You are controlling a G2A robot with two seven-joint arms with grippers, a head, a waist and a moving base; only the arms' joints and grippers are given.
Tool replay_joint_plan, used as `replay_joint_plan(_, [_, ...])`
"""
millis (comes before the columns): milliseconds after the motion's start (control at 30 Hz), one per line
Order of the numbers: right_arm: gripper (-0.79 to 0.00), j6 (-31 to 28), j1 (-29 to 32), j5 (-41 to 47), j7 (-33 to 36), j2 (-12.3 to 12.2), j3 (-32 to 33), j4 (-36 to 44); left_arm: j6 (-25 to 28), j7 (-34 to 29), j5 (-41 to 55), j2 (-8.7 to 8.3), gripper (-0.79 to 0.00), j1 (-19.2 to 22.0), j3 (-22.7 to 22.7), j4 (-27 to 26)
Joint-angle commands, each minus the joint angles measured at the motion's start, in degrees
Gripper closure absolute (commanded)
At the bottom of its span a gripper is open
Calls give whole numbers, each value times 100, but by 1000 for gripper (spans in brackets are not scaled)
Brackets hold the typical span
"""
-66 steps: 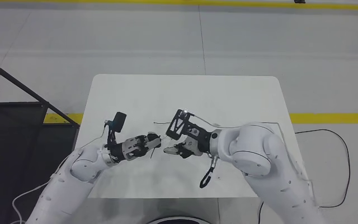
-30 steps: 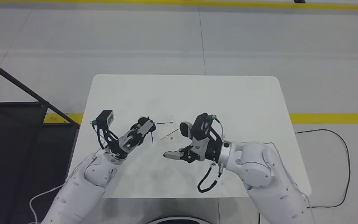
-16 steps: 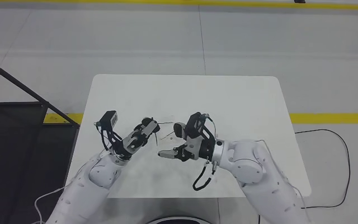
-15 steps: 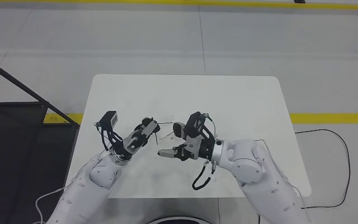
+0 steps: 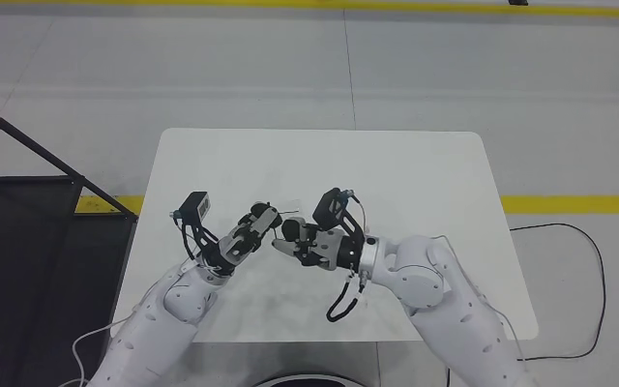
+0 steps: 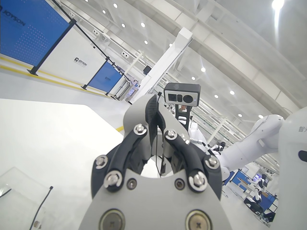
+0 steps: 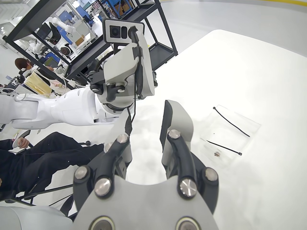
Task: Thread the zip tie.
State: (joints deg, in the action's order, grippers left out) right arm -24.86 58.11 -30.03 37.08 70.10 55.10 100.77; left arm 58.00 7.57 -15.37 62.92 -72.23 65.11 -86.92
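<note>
1. Left claw pinches a thin black plastic zip tie between ribbed pads, above the smooth white counter.
2. Tie's long axis runs across that claw; its head end seems hidden.
3. Right claw gapes wide, empty, nearby.

Dark lettering stands on a blue panel. Dark lettering beside a small logo marks a white panel.

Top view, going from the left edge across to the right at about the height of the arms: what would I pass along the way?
Black panel → left arm's wrist camera → left end effector, pinching the zip tie → right end effector → black cable on the floor.
</note>
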Motion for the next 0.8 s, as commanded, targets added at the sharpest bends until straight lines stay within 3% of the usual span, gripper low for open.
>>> replay_joint_plan(0, [-305,-5,-14,-5,16,4,-25,-6,0,3,-15,11,0,-1,5,2])
replay_joint_plan(300, [-185,-51,-57,31,23,11,-58,-45,0,5,-52,65,0,14,32,62])
replay_joint_plan(467, [-163,-64,-47,47,7,7,-39,-50,0,-14,-52,91,0,21,38,80])
replay_joint_plan(600, [0,-66,-40,51,-6,5,-34,-50,0,-38,-46,109,0,29,45,93])
replay_joint_plan(767, [0,-89,-42,54,6,3,-32,-53,0,-87,-3,128,0,32,43,99])
